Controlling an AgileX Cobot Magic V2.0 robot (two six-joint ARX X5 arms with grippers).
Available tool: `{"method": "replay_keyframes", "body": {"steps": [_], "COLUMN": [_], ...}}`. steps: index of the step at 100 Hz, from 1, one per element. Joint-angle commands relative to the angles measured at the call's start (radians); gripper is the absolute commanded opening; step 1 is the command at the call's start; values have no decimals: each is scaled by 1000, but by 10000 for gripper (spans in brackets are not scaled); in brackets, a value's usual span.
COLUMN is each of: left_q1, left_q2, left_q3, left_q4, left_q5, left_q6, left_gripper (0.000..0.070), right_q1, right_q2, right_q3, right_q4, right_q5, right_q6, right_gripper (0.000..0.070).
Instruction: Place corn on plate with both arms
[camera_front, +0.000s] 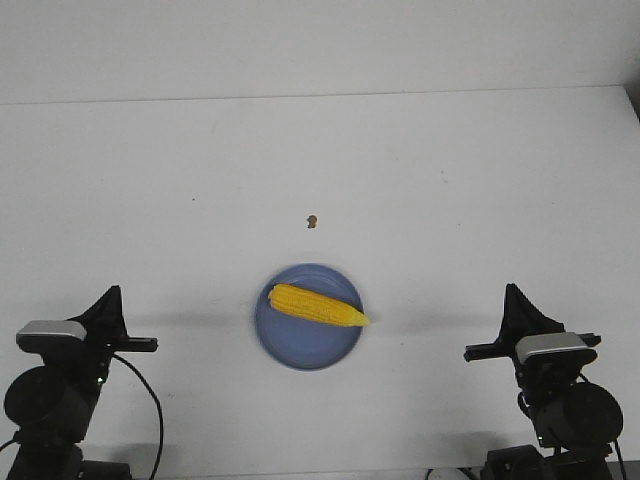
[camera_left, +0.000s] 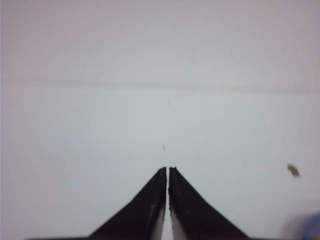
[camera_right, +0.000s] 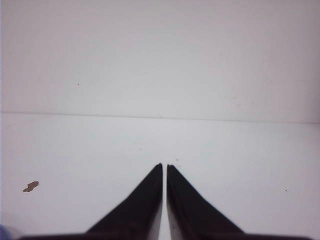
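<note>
The corn lies on the plate, between and well apart from both grippers. Left gripper and right gripper: fingers nearly touching, holding nothing. Risk: the cob's tip overhangs the rim; any nudge could roll it off.

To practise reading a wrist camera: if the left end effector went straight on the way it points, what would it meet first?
Nothing, it seems. Ahead of the shut left end effector lies only bare table; the speck and plate sit off to one side. Depth is unclear.
</note>
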Motion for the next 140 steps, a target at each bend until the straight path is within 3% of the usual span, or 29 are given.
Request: {"method": "replay_keyframes", "body": {"steps": [1,20,44,84,140], "left_q1": [13,47,47,47,46], "left_q2": [-35,-186,-369,-364,-364], "left_q3": [-49,-218,-360,-404,-476], "left_q4": [46,142,141,146,267], "left_q5": [-3,-3,-3,-4,-3], "left_q6": [15,15,15,26,24], "left_gripper": [13,13,13,13,13], "right_q1": [1,1,1,1,1], "right_q2": [-1,-1,-1,-1,-2], "right_q3": [10,10,10,10,10], "right_q4": [13,13,13,17,17], "right_q5": [0,0,0,0,0], "right_q6": [-8,-8,-8,-8,-8], "right_gripper": [17,17,17,17,17]}}
